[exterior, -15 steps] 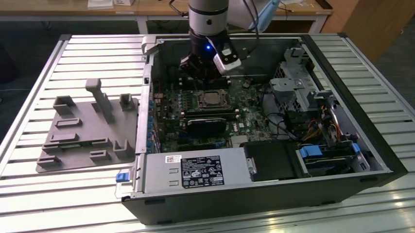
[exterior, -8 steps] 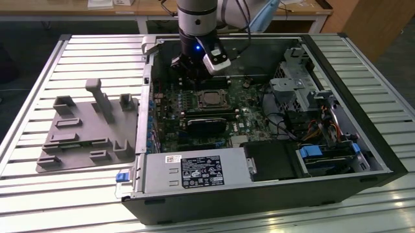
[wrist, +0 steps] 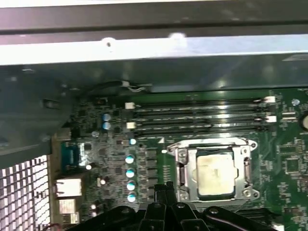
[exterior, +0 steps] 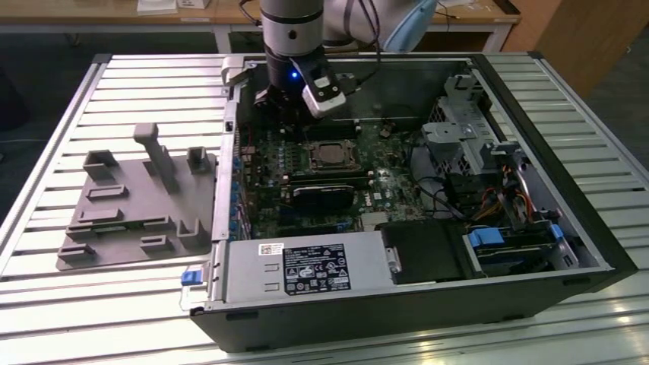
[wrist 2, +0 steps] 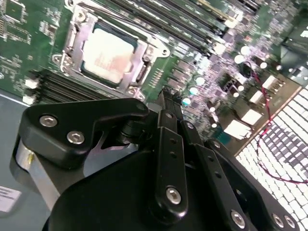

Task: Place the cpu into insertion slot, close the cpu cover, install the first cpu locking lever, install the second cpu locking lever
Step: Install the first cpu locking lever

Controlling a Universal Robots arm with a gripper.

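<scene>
**Insp. note: cpu seated, cover down**

Pale, ribbed slatted metal table; wooden desk behind. On the table, black PC case, side open, beside grey moulded fixture. Green motherboard inside. PSU label black w/ white print. Black gripper, fingers together, nothing btwn, near cpu cover. Cover is a silvery frame lying flat around cpu, square, grey-silver.

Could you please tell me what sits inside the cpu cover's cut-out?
The cpu's pale metal face shows through the cpu cover's cut-out; the chip's edges and everything beneath it are covered.
</scene>
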